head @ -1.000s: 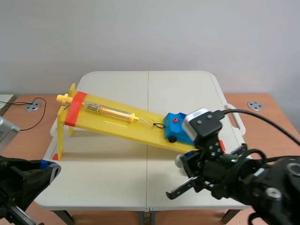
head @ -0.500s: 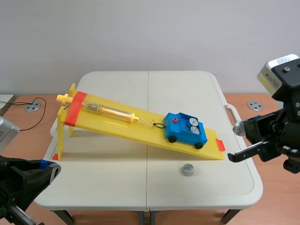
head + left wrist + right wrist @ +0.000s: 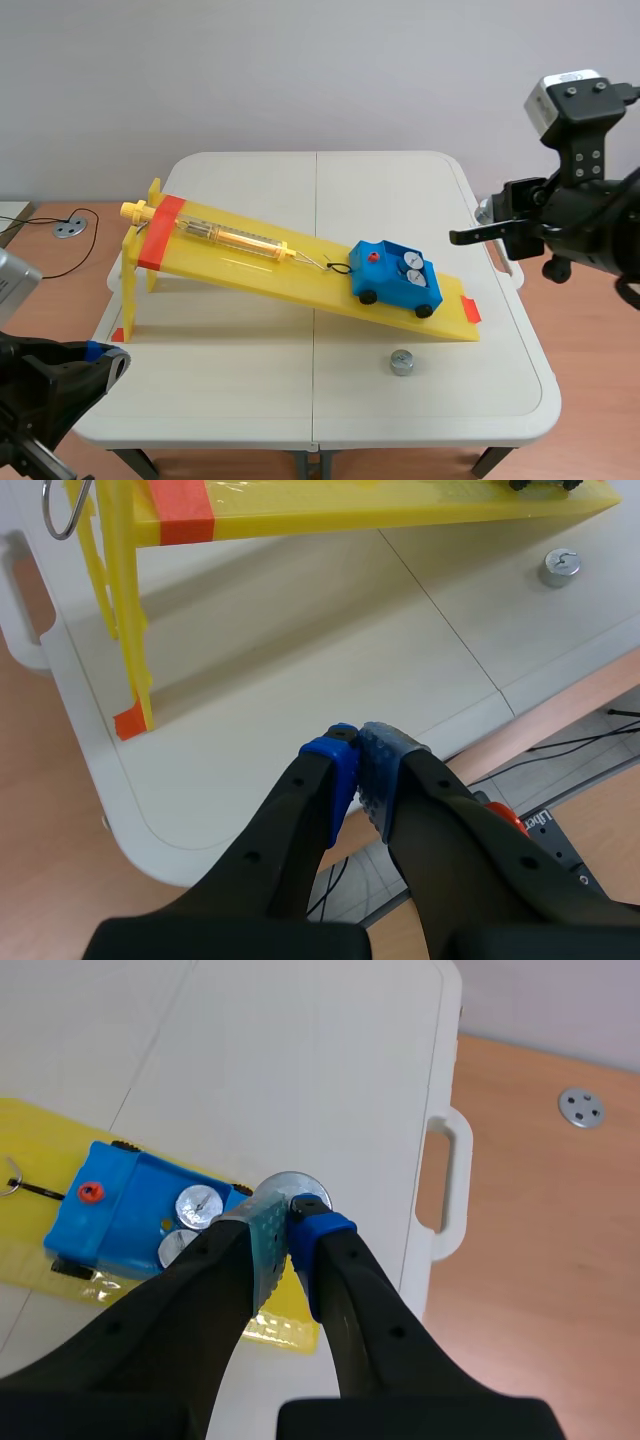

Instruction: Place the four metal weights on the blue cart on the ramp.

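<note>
Metal weight (image 3: 296,1182) in right pincer (image 3: 290,1216); 2 weights (image 3: 197,1203) in blue cart (image 3: 113,1206).

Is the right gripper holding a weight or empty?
Holding one: the right gripper is shut on a metal weight, the silver disc pinched at its tip.

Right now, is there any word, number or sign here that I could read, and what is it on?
"Liber", perhaps cut off: on a black part below the table edge, left wrist view.
Label on the right arm's camera box: too small to read.
Marks on the scale on the ramp: too blurred to read.
Cart and weights: nothing readable.
</note>
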{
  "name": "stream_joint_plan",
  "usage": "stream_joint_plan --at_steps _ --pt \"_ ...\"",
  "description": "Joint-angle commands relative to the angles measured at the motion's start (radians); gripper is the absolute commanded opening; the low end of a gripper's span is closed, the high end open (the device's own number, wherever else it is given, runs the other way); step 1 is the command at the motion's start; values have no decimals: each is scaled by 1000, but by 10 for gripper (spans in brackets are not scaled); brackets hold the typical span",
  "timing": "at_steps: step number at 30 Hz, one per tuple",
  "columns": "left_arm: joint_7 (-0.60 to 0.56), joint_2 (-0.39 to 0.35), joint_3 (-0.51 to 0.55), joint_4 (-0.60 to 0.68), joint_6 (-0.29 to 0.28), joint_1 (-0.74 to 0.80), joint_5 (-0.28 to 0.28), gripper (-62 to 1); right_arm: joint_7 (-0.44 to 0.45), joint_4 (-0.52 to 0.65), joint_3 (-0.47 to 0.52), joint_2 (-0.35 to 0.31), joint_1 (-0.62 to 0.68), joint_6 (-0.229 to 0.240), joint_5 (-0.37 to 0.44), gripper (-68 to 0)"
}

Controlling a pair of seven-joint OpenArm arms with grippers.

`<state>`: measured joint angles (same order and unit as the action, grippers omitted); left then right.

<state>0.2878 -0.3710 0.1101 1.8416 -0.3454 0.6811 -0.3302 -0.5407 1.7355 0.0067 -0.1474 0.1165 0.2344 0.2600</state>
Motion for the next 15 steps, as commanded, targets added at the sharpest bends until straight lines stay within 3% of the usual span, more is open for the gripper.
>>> stream_joint_plan --at_steps 1,8,15 --pt "-77 8 14 82 -36 -19 -44 -582 128 34 -47 6 -106 -68 -2 -668" --pt "-77 8 14 82 -36 -19 -45 -582 141 -64 -134 66 -187 -101 -76 -668" --pt "-77 8 14 82 -36 -19 -45 -582 155 -128 -193 109 -223 -166 -159 -668"
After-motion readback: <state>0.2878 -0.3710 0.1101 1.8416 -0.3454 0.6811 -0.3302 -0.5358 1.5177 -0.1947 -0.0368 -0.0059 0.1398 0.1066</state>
